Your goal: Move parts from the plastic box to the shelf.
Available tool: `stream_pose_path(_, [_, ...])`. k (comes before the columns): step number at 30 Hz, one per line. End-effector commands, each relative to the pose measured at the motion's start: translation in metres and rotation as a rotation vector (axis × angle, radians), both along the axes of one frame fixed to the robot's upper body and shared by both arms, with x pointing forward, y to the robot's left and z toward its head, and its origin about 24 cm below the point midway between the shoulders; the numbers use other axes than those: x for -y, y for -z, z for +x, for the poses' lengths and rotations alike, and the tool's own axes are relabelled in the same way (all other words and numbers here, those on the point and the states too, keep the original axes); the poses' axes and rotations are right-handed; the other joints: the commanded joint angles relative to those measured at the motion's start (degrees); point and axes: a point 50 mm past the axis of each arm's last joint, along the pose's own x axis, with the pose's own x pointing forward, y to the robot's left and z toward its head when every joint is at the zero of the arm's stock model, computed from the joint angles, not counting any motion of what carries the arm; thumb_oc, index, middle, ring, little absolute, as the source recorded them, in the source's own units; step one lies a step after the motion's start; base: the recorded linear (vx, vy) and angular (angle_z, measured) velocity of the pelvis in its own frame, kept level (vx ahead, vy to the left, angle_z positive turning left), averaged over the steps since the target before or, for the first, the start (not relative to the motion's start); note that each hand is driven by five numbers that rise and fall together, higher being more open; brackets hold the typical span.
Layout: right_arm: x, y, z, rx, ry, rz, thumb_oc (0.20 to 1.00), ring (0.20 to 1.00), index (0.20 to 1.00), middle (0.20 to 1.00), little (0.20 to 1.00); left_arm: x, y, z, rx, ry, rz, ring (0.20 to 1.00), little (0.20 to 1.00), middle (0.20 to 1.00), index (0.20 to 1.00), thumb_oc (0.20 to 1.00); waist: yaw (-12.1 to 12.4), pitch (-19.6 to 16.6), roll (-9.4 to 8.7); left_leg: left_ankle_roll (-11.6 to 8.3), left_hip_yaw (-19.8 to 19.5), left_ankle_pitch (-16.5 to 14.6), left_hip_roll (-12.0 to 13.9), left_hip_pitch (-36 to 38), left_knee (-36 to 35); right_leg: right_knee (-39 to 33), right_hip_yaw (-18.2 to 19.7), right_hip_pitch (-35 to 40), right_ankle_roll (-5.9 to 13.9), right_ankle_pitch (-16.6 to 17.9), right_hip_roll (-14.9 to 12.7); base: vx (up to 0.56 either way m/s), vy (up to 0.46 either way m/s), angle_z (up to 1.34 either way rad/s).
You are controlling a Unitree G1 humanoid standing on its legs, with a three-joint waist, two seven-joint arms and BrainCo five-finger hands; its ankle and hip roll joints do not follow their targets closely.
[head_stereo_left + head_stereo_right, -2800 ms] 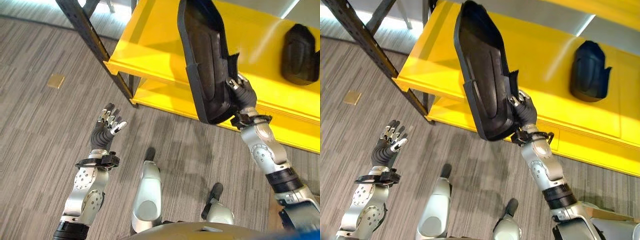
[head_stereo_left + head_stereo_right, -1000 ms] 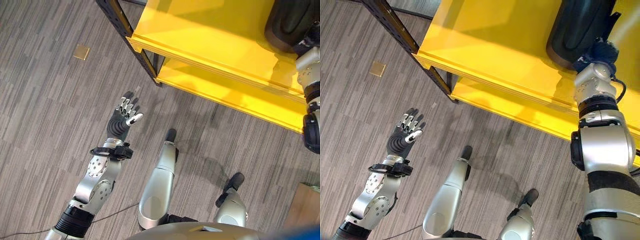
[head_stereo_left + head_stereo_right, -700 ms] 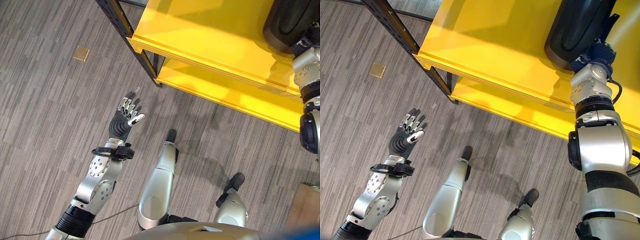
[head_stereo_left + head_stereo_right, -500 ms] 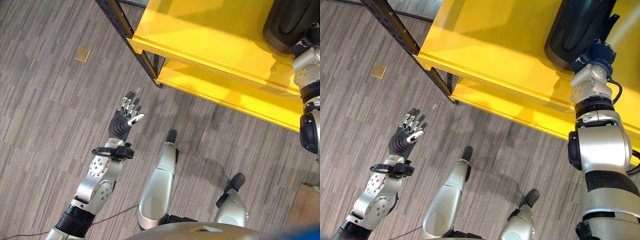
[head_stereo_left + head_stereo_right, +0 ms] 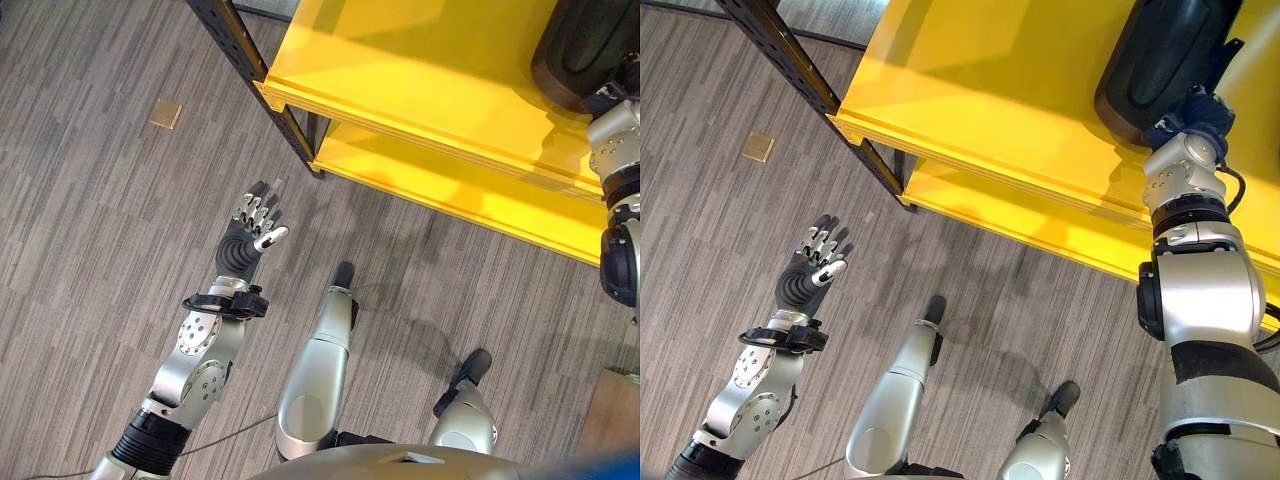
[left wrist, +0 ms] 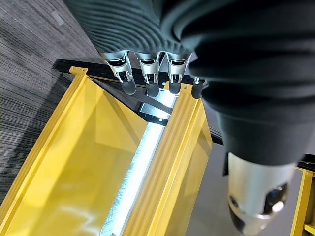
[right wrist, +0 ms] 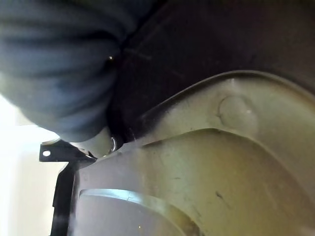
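Note:
A large black moulded part lies on the top board of the yellow shelf, at its right end. My right hand grips the part's near edge, its dark cover touching it. The right wrist view has the part's inner surface very close. My left hand hangs open and empty over the grey floor, left of the shelf. In the left wrist view its straight fingers point toward the shelf.
A black perforated upright stands at the shelf's left corner, with a lower yellow board beneath the top one. A small brass plate sits in the floor at the far left. A brown corner shows at lower right.
Since 2.8 s ago my right arm has carried the black part from mid-air onto the top board at the right. Over the last second nothing but a slight camera shift.

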Motion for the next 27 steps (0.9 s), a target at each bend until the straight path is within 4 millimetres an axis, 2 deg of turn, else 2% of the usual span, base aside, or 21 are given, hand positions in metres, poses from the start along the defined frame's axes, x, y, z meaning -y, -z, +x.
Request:
stream_pose_path(1, [0.032,-0.021,-0.02,0.087,0.098,0.007,0.2,0.2,0.2,0.2,0.2,0.005,-0.016,0.002,0.093,0.014,-0.043,1.0,1.0,1.0,1.0,1.0,0.2,2.5,2.01,0.52,5.6,1.3,0.5,3.9,-9.0,10.4,0.0,2.6,-0.69,-10.4,-0.1,0.0,0.0,0.0])
stream_pose_path(14, [0.044,-0.015,-0.026,0.07,0.139,0.021,0.2,0.2,0.2,0.2,0.2,0.005,-0.016,0.002,0.09,0.015,-0.053,1.0,1.0,1.0,1.0,1.0,-0.1,2.6,1.88,0.56,5.8,1.3,1.2,4.2,-9.1,10.2,0.2,2.4,-0.58,-10.2,0.2,0.0,0.0,0.0])
stream_pose_path(24, [0.047,-0.026,-0.03,0.071,0.149,-0.041,0.2,0.2,0.2,0.2,0.2,0.004,-0.016,0.002,0.09,0.016,-0.055,1.0,1.0,1.0,1.0,1.0,-0.3,2.6,1.64,0.47,5.9,1.5,1.2,4.1,-9.3,9.8,0.3,2.7,-0.46,-10.2,0.6,0.0,0.0,0.0])
stream_pose_path(25, [0.047,-0.029,-0.03,0.072,0.149,-0.06,0.319,0.319,0.319,0.319,0.319,0.004,-0.016,0.002,0.091,0.016,-0.056,1.0,1.0,1.0,1.0,1.0,-0.3,2.6,1.56,0.48,5.9,1.5,1.2,4.1,-9.2,9.8,0.3,2.7,-0.45,-10.2,0.6,0.0,0.0,0.0])
stream_pose_path(26, [0.048,-0.032,-0.031,0.076,0.152,-0.073,0.586,0.586,0.586,0.586,0.586,0.004,-0.017,0.001,0.092,0.016,-0.055,1.0,1.0,1.0,1.0,1.0,-0.3,2.6,1.53,0.48,5.9,1.6,1.2,4.1,-9.3,9.7,0.3,2.8,-0.42,-10.2,0.6,0.0,0.0,0.0])
stream_pose_path(27, [0.048,-0.032,-0.031,0.076,0.152,-0.074,1.0,1.0,1.0,1.0,1.0,0.004,-0.017,0.001,0.093,0.016,-0.056,1.0,1.0,1.0,1.0,1.0,-0.3,2.6,1.56,0.48,5.9,1.6,1.2,4.1,-9.3,9.7,0.3,2.8,-0.42,-10.2,0.6,0.0,0.0,0.0])
